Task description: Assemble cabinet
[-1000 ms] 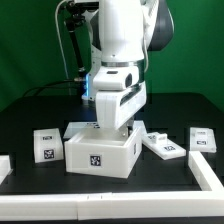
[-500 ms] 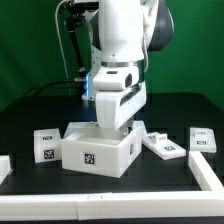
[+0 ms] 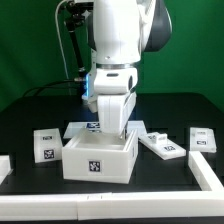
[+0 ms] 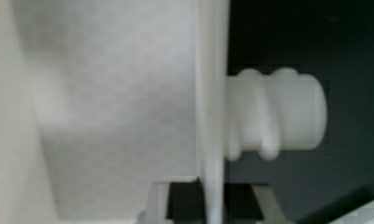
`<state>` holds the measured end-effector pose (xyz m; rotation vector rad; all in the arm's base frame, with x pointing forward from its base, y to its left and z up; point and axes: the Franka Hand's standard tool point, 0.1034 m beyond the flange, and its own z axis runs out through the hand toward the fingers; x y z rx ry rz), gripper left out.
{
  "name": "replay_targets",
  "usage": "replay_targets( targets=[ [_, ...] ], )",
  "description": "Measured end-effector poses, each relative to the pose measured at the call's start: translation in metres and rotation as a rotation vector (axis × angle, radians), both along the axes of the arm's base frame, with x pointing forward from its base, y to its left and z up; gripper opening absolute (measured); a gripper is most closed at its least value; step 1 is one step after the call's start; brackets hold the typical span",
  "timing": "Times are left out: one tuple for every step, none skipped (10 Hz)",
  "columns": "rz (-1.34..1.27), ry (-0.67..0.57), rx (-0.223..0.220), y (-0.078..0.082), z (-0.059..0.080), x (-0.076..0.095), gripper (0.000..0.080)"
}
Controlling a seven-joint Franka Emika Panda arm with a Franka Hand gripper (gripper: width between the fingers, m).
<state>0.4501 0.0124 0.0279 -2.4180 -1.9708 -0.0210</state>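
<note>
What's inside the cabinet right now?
The gripper dips into the cabinet through its open top. The front wall hides its fingertips and whatever else may be inside, so only part of the interior can be seen.

Bench (image 3: 175, 112): black, matte.
Centre: cabinet (image 3: 100, 158), tag facing front.
Exterior view's left: small tagged block (image 3: 46, 146); edge piece (image 3: 3, 168), cut off.
Exterior view's right: flat tagged panel (image 3: 160, 146); far block (image 3: 203, 140); corner piece (image 3: 208, 172).

One cabinet (image 3: 100, 160), lower centre of the exterior view. Two small tagged blocks: the left block (image 3: 45, 146) at lower left, the right block (image 3: 203, 140) at the right edge. One flat tagged panel (image 3: 160, 146) between cabinet and right block. One robot arm (image 3: 115, 50).
</note>
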Motion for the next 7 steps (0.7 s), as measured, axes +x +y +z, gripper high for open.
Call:
replay_targets(
  targets=[
    [0.069,-0.011,-0.005,0.0039,0.0000,0.0073,0.0034],
    [0.105,-0.019,-0.010,0.0084,0.0002,0.0105,0.0034],
    [0.101,-0.018,-0.010,0.0074,0.0001,0.0102,0.0034],
    [0.100,-0.018,-0.010,0.0069,0.0001,0.0102,0.0034],
    [0.099,-0.018,-0.010,0.0068,0.0001,0.0103,0.0034],
    [0.099,-0.018,-0.010,0.0068,0.0001,0.0103,0.0034],
    [0.110,-0.013,-0.011,0.0098,0.0001,0.0132,0.0034]
  ],
)
